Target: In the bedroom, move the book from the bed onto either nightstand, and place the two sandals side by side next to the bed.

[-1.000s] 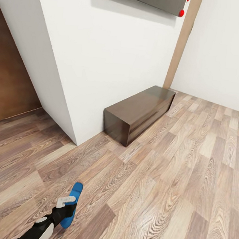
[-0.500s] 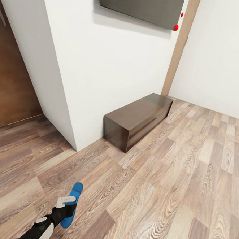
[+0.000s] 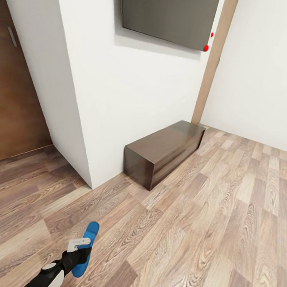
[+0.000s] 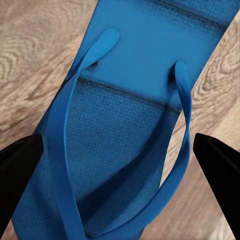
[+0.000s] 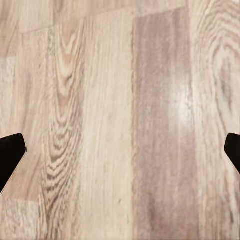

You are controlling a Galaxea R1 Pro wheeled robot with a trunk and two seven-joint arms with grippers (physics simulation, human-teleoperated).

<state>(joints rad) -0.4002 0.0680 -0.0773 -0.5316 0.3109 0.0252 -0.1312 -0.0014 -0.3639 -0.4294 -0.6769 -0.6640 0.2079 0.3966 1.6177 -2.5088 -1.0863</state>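
Left gripper (image 3: 82, 251): is carrying one blue sandal (image 3: 85, 247) low over the wood-plank floor (image 3: 206, 218), near the head view's lower left; in the left wrist view its two dark fingertips (image 4: 17, 172) are sitting either side of the sole, so it is holding the sandal rather than hanging empty.
Right gripper (image 5: 120, 150): is standing wide, with bare floor planks (image 5: 100, 125) showing between its dark fingertips (image 5: 10, 155) and nothing held.
Room: is showing a white wall (image 3: 134, 99) with a dark flat panel (image 3: 170, 13) mounted high, a low dark-brown cabinet (image 3: 164, 152) standing against that wall, and a brown door (image 3: 12, 101) at the left.
Sandal, handling: is looking light and flat, with a flexible foam-like sole likely to sag or swing if gripped at one end; the textured sole (image 4: 115, 150) is probably giving fair friction.
Sandal, where to hold: across the sole edges near the middle, as the gripper seems to be doing, is looking steadier than pinching a thin strap (image 4: 65, 150), which would be letting it dangle.
Hidden or cut off: the sandal's heel end is running out of the left wrist view, and its middle is being covered by the gripper in the head view.
Hard to tell: whether the low cabinet has drawers, since no front detail is reading clearly.
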